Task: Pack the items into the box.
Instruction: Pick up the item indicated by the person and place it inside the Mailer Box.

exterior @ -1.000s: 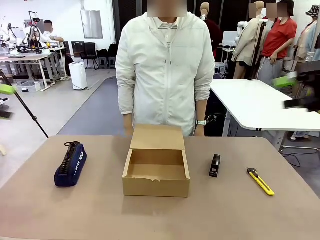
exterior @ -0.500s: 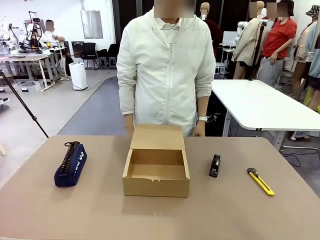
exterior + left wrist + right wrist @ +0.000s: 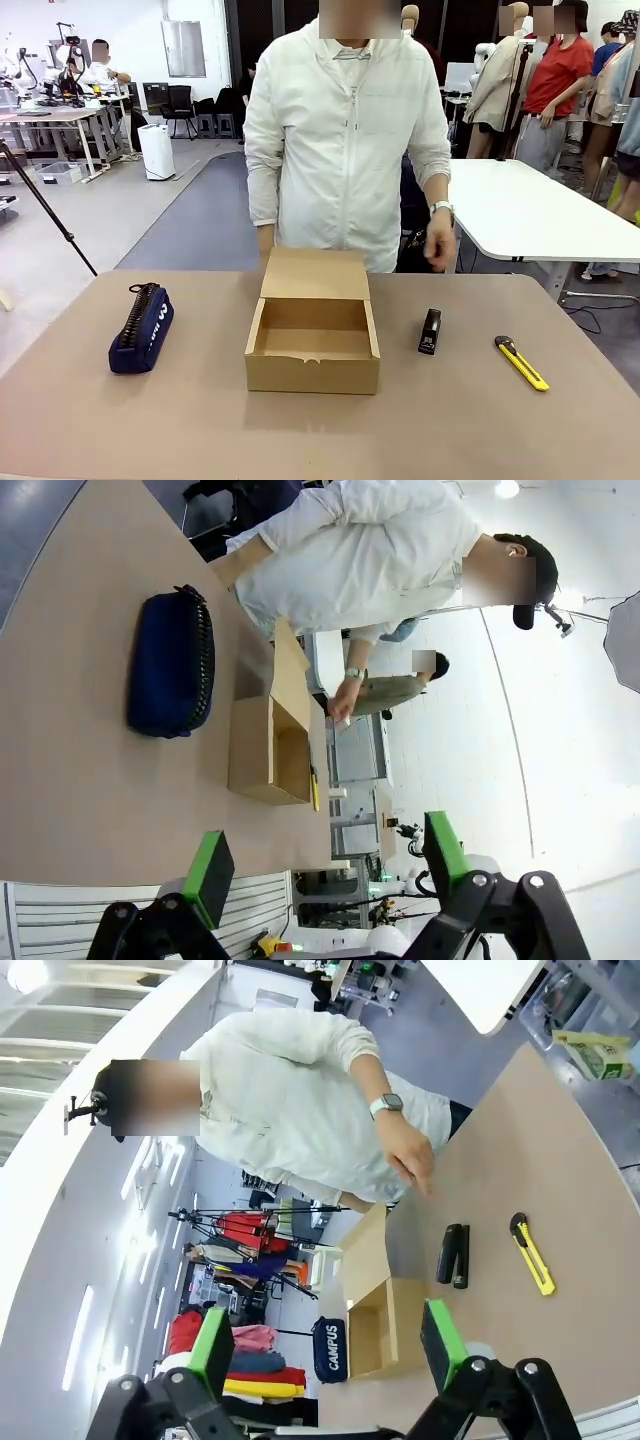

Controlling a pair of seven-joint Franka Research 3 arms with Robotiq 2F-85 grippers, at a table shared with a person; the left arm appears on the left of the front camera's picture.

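**Box [image 3: 312, 345].** It stands open on the surface [image 3: 200, 430] with its flap lid upright at the far side. Its near wall hides the front strip of its floor, and the part of the floor that shows is bare. The pouch [image 3: 141, 328] and the stapler [image 3: 430, 331] lie outside the box, one on each side and apart from it.

**Left gripper [image 3: 327, 865].** The jaws are spread and hold nothing, raised off the surface. The pouch lies ahead on its left-finger side and the box lies farther ahead. From here the box hides the stapler.

**Right gripper [image 3: 328, 1345].** The jaws are spread and empty. The stapler lies ahead toward its right finger, the box between the finger lines, and the pouch past the box. The pouch's lettering reads "CAMPUS" here, but in the front view it is too small to read.

**Cut off.** The bottom edge of each wrist view cuts off the finger bases of that gripper.

**Change from half a second earlier.** The person has shifted toward the right gripper's side. The hand [image 3: 437, 245] wearing a watch, then low at the far edge, is now lifted beyond the stapler. The other hand shows just past the flap lid's left edge in the front view. Box, pouch and stapler lie as before.

**Nearby.** A yellow utility knife [image 3: 521, 362] lies beside the stapler, on the side away from the box.
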